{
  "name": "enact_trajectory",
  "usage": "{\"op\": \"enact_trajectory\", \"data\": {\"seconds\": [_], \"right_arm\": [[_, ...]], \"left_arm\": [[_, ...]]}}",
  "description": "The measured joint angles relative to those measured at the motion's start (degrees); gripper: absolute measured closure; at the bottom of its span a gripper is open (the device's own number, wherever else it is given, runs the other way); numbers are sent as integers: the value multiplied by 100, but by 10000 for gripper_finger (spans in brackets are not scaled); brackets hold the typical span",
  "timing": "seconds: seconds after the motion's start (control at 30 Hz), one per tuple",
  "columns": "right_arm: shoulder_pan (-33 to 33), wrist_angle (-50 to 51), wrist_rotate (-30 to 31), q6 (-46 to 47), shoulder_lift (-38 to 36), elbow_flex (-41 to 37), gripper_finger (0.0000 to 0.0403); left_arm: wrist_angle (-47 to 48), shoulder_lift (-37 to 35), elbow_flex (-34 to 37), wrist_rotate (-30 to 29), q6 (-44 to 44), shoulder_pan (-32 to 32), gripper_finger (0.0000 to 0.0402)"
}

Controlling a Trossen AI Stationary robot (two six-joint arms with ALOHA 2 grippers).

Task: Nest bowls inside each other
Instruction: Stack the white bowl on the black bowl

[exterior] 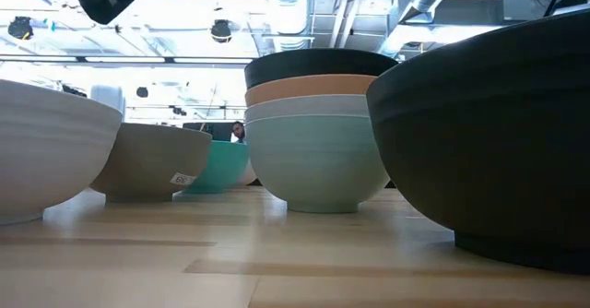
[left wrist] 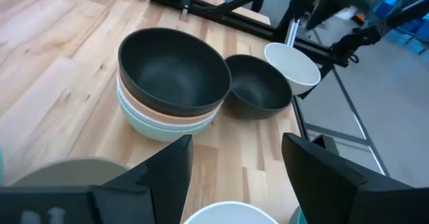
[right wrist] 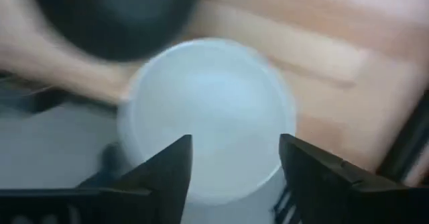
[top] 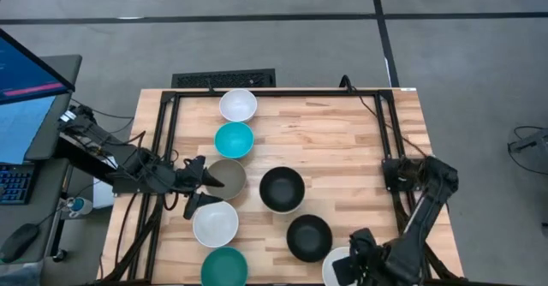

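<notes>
Right claw [top: 358, 265] sits low over the near right corner of the tabletop [top: 342, 140], fingers spread apart, with a white bowl [top: 336, 267] directly beneath it at the near edge; in the right wrist view that white bowl [right wrist: 208, 113] fills the gap between the two dark fingers, but nothing shows them pressing on it, so no grip that can be told; just beyond it stands a lone black bowl [top: 309, 237], right up by the rim; over at the near left edge a dark teal bowl [top: 224, 267] is cut by the frame, and next up that side is another white bowl [top: 215, 223]; left claw [top: 199, 186] reaches in from the left edge, wide open and empty, hovering at the grey-taupe bowl [top: 228, 176] and just above that white one; centre of the tabletop, the stack [top: 282, 189]: black bowl on top, and the low view shows orange, white and mint green nested under it [exterior: 318, 133]; the left wrist view catches the same stack [left wrist: 173, 80] with the lone black bowl [left wrist: 258, 84] just beside it; farther along the left column comes a turquoise bowl [top: 234, 140]; last, at the far edge, a third white bowl [top: 238, 104].
</notes>
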State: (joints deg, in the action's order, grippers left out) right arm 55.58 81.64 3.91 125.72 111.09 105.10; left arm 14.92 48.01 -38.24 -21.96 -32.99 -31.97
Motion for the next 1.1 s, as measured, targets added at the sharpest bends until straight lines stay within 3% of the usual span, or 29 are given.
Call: {"op": "enact_trajectory", "data": {"seconds": [0.1, 0.47, 1.1], "right_arm": [[41, 205, -370, 32, 234, 30, 143], [172, 447, -750, 144, 994, 13, 142], [214, 563, -1010, 140, 1012, -83, 143]], "left_arm": [[14, 0, 0, -21, 24, 2, 180], [17, 0, 0, -41, -52, 0, 180], [382, 0, 0, -124, -574, 2, 180]]}}
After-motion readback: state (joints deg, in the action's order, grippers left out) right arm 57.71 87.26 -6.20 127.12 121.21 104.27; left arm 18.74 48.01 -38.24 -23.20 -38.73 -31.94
